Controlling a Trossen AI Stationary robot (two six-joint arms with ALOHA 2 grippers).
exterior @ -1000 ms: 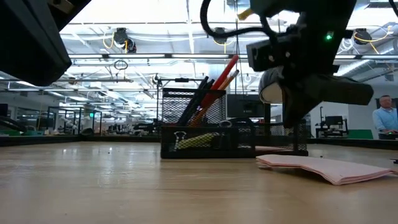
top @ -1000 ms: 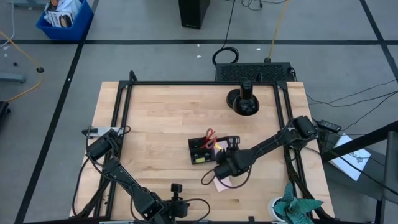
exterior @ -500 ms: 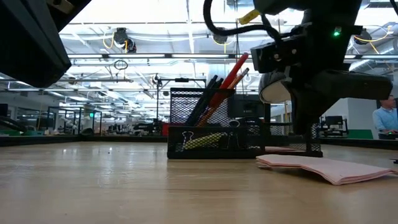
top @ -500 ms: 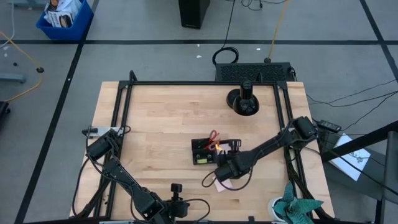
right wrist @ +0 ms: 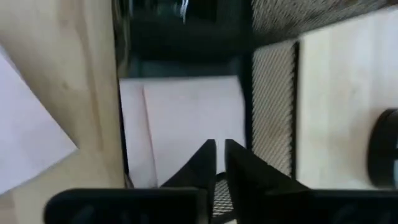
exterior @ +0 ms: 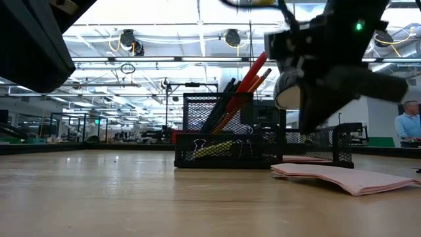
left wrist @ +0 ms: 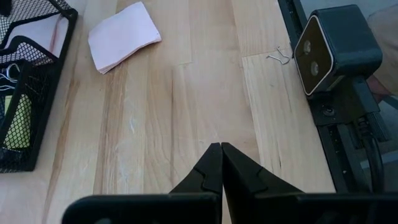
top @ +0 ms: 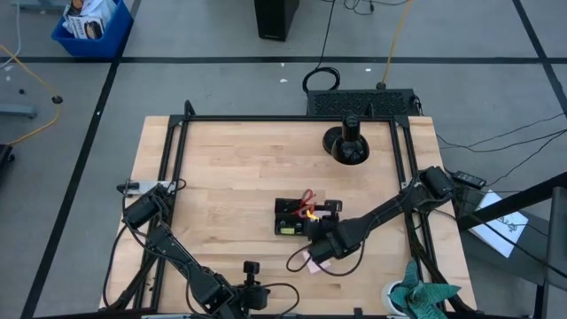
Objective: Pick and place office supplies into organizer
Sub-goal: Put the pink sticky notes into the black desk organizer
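The organizer (top: 297,215), a black mesh tray, stands mid-table with red-handled scissors (top: 306,195), pencils and pens (exterior: 247,82) leaning upright in its tall part, and a yellow piece (exterior: 210,148) and a clip (exterior: 195,141) lower down. A pink sheet (right wrist: 193,118) lies in its low compartment. A pink sticky-note pad (top: 308,262) lies flat on the table just near of the tray. My right gripper (top: 326,229) reaches from the near side over the low compartment, its fingers all but shut. My left gripper (left wrist: 221,146) waits shut at the near edge. My right gripper (right wrist: 219,146) slants down over the low compartment's mesh wall (right wrist: 273,93) with its tips just above the pink sheet inside. Whether the fingers (right wrist: 236,162) touch the sheet or the wall, I cannot tell.
A round black stand with a post (top: 347,146) sits at the far side. A teal cloth (top: 425,292) lies off the near right corner. A black camera box (left wrist: 339,46) and a wire clip (left wrist: 277,56) sit by the frame rail. A person (exterior: 408,122) stands in the room behind.
The organizer has slid toward the table's right edge and turned slightly, so it now sits squarer to the table. My right gripper has drawn back toward the near edge and tipped more steeply. The pink pad on the table has stayed where it was.
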